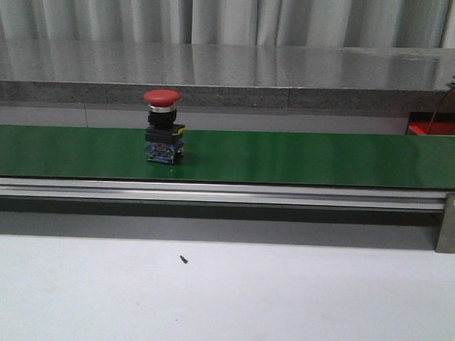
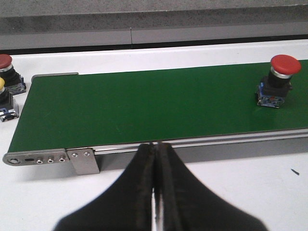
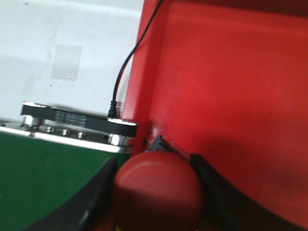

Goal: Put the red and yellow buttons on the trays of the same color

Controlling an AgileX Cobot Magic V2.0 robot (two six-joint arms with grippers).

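Holding: my right gripper [image 3: 156,192] pinches a red button [image 3: 158,190] by its cap, fingers on either side of it, poised at the edge of the red tray [image 3: 231,86]; whether it is over the tray floor or just short of it, I cannot tell.

Left hand: my left gripper [image 2: 155,192] hangs with its fingers pressed together and nothing between them, near the belt's front rail.

Belt: on the green conveyor belt [image 1: 303,158], in the front view, a second red button [image 1: 162,127] stands upright at about 10 o'clock from the picture's centre, cap up, untouched and well apart from both hands.

Waiting stock: off the belt's end, in the left wrist view, another red-capped button [image 2: 6,67] and a yellow button [image 2: 4,98] stand just beside each other on the white table [image 2: 144,53], at about 9 o'clock.

Tray: a sliver of the red tray shows in the front view at about 3 o'clock, beyond the belt; no yellow tray appears in any view.

Progress, as I judge it: one red button is about to be delivered, none is seen resting on a tray, and at least two reds and one yellow are left.
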